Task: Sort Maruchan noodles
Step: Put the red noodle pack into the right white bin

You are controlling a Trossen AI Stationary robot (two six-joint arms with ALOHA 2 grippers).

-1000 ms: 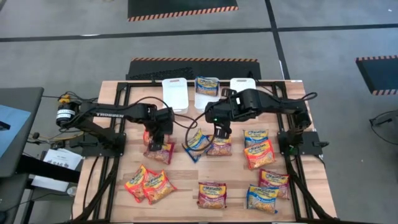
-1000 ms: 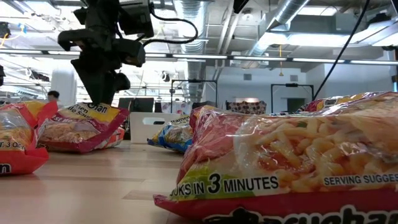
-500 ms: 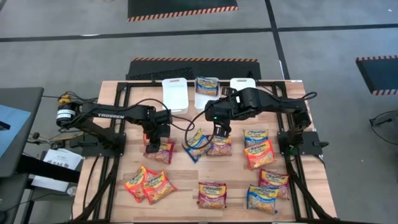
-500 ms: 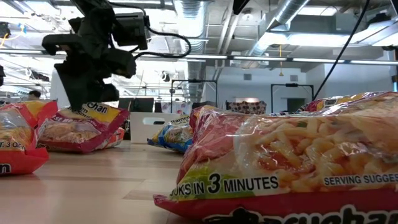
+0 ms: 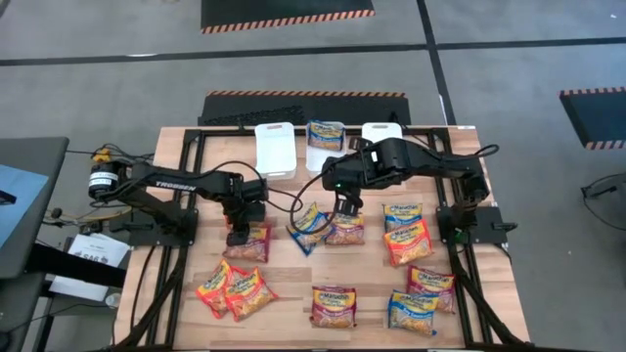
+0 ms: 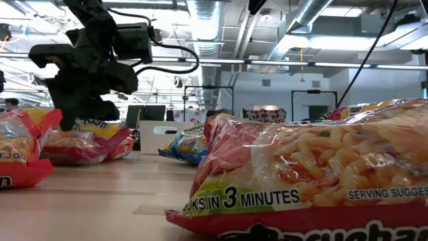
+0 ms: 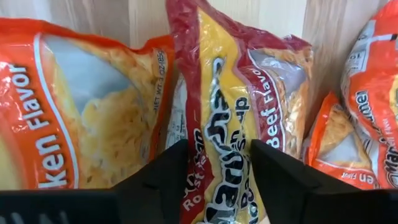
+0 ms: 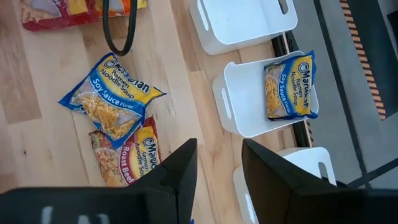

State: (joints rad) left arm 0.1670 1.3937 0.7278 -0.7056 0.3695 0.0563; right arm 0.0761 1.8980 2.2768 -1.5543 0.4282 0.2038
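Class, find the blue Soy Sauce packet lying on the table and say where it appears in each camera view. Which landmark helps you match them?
High view: the blue Soy Sauce packet lies near the table's centre.
Low view: probably the blue packet at mid-distance, left of centre.
Left wrist view: not in it.
Right wrist view: left of centre.
Landmark: the dark red Roast Beef packet touching it.

A wooden desk (image 5: 293, 279) stands on a grey floor (image 5: 117, 88) crossed by dark lines, with black mats (image 5: 284, 12) edged in orange stripes. Overhead run silver ducts (image 6: 200, 17) and pipes (image 6: 321, 47).
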